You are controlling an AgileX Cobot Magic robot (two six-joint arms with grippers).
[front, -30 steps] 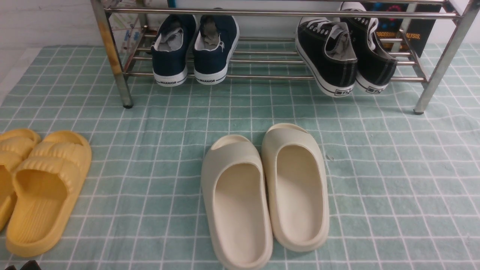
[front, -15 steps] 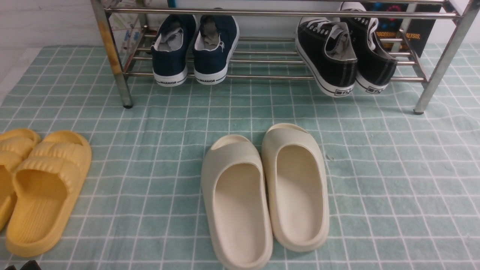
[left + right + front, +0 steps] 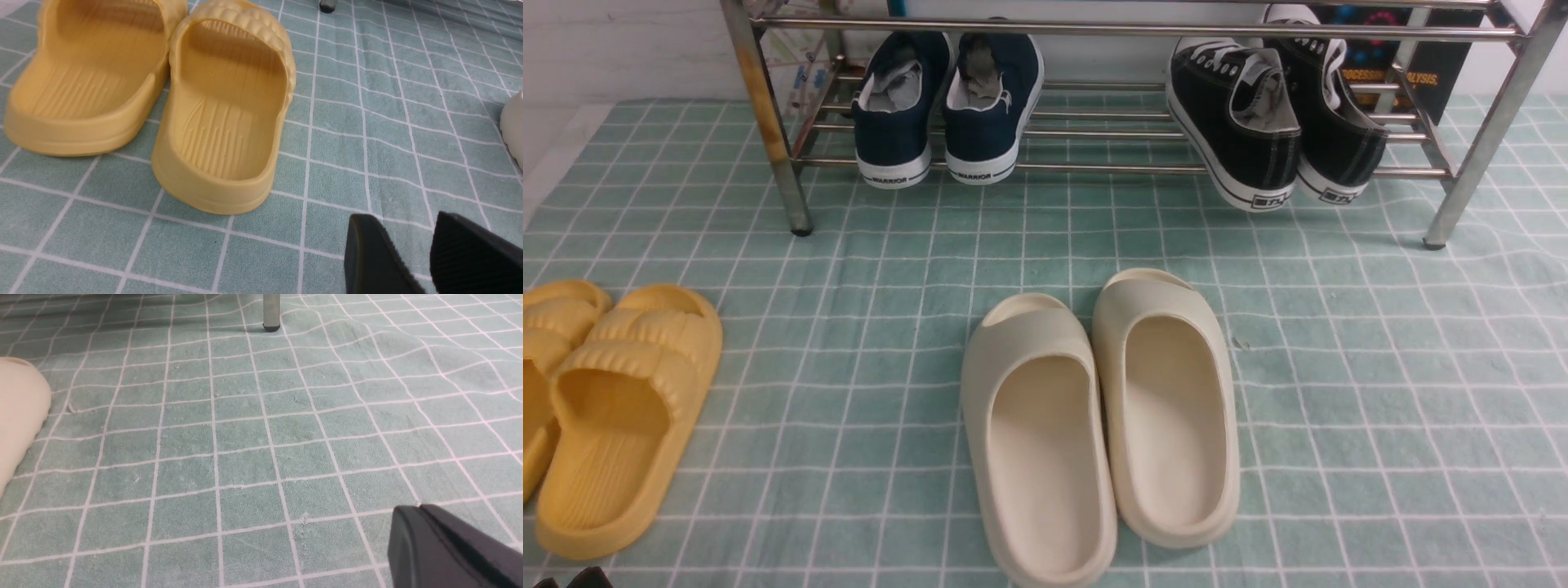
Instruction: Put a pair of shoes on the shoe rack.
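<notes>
Green checked cloth (image 3: pixel 1339 392), left tool (image 3: pixel 425 253) parted, right tool (image 3: pixel 425 514) closed, both empty

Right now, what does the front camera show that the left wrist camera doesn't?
Only the front view shows the shoe rack carrying the black sneakers and navy sneakers. Only the left wrist view shows the left claw up close, open and empty. Both show the yellow slippers, a cream slipper and the green checked cloth.

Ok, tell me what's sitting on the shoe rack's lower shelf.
On the shoe rack: navy WARRIOR sneakers on the left, the black canvas sneakers on the right, heels overhanging the front rod. The top rail hides their toes.
</notes>
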